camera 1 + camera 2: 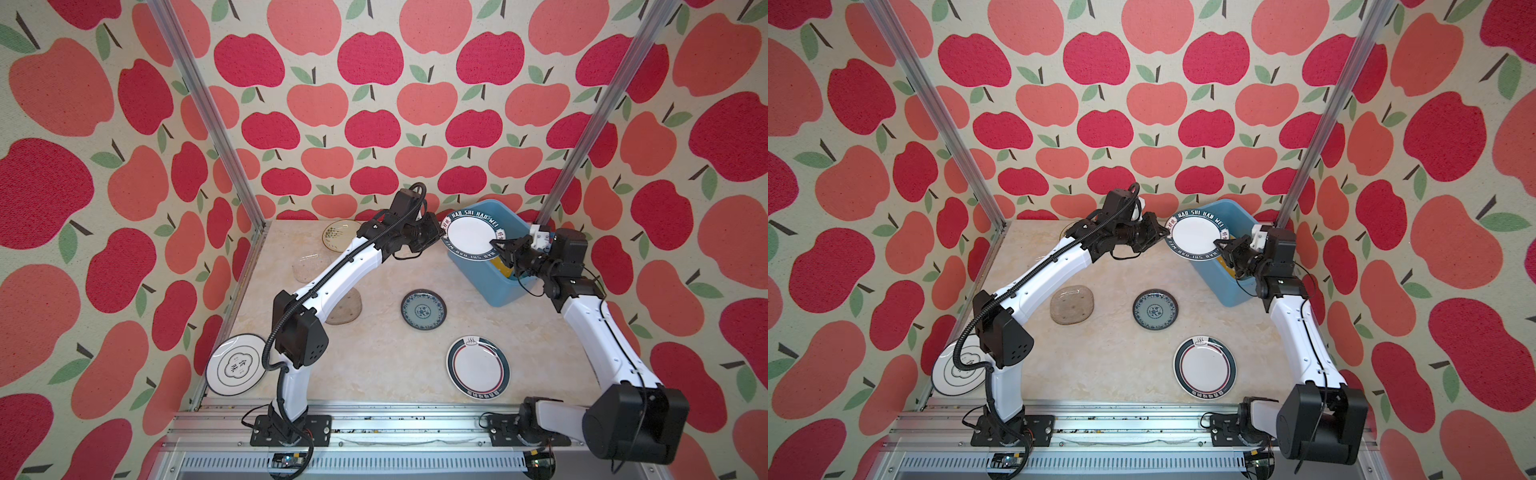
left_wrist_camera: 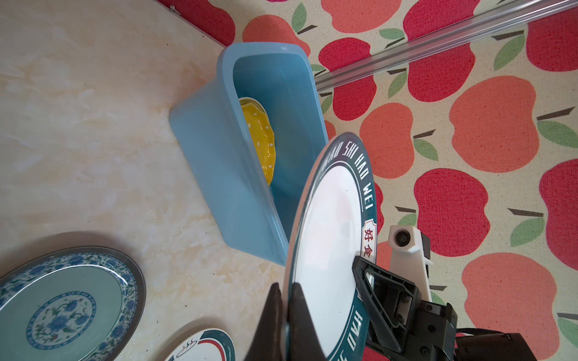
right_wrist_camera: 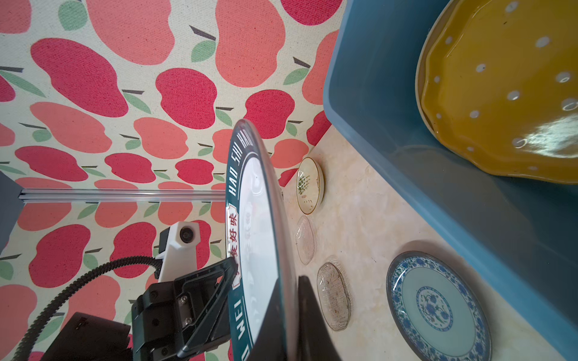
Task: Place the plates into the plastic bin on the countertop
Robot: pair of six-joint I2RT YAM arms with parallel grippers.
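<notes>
**Lettered plate held by both pincers over the bin rim**

Tabletop (image 1: 374,361): I saw six plates lying loose on it.

Plastic bin (image 1: 505,291) sat at the back right corner. Inside it, the yellow dotted plate (image 2: 259,137) leaned on a wall, with a paler rim just behind it in the right wrist view.

Lettered plate (image 1: 469,239), white with a dark teal rim, was up off the tabletop and tilted. In both top views it overlapped the bin's left rim; it was not inside.

- Second dark-rimmed plate (image 1: 478,365): flat, front right.
- Black-ringed white plate (image 1: 235,370): at the front left edge, by the wall.
- Blue-patterned plate (image 1: 423,309): centre, near the bin.
- Plant-drawing plate (image 1: 340,235): back left.
- Two clear glass plates (image 3: 333,297): left of centre, partly under the left arm in a top view.

Left pincer (image 1: 441,232) was clamped on the lettered plate's left edge, and the right pincer (image 1: 496,245) on its right edge.
</notes>
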